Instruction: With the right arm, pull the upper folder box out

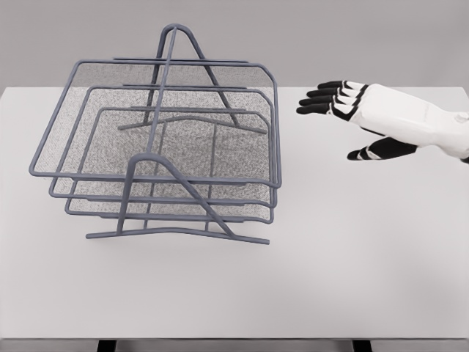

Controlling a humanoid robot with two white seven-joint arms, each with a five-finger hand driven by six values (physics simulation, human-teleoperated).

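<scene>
A grey wire-mesh file rack [157, 147] with three stacked trays stands on the left half of the white table [352, 271]. The upper tray [275, 125] is the largest and sits level with the others, its right rim facing my right hand. My right hand [333, 103] hovers to the right of the rack, a small gap from the upper tray's right rim. Its black-tipped fingers [316, 101] are stretched out toward the rack and hold nothing; the thumb [366, 152] points down and left. The left arm does not show.
The rack's A-shaped frame [179, 44] rises above the trays at the back, with a matching frame [150, 172] at the front. The table's front edge [234, 339] runs along the bottom of the view.
</scene>
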